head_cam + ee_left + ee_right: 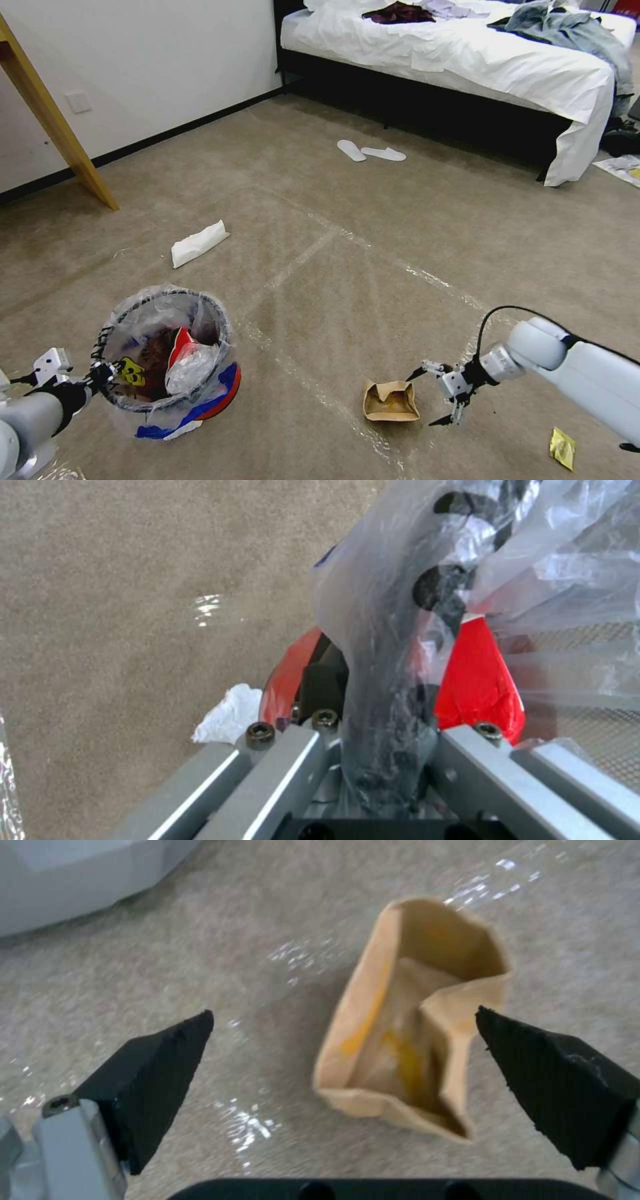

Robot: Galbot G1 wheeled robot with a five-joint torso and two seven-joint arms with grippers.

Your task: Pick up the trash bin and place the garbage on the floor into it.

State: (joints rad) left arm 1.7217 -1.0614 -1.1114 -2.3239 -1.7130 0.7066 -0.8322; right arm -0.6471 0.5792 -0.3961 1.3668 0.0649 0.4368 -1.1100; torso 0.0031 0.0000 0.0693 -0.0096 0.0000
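Gripped at its rim by the left gripper (100, 375) (fingers clamped), the trash bin (170, 363) waits on the floor (320, 253) while the right gripper (437, 395), jaws wide, hovers beside a cardboard tray (391, 401), apparently about to pick it up.

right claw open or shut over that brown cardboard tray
Open: the right claw has its black fingertips spread on either side of the brown cardboard tray, not touching it.

You had a black mesh trash bin (167, 363) with a clear liner, red base and blue patches; its tag (132, 372) was yellow. The cardboard tray (391, 401) was tan, stained yellow inside. The carpet (373, 267) was beige, crossed by shiny tape lines.
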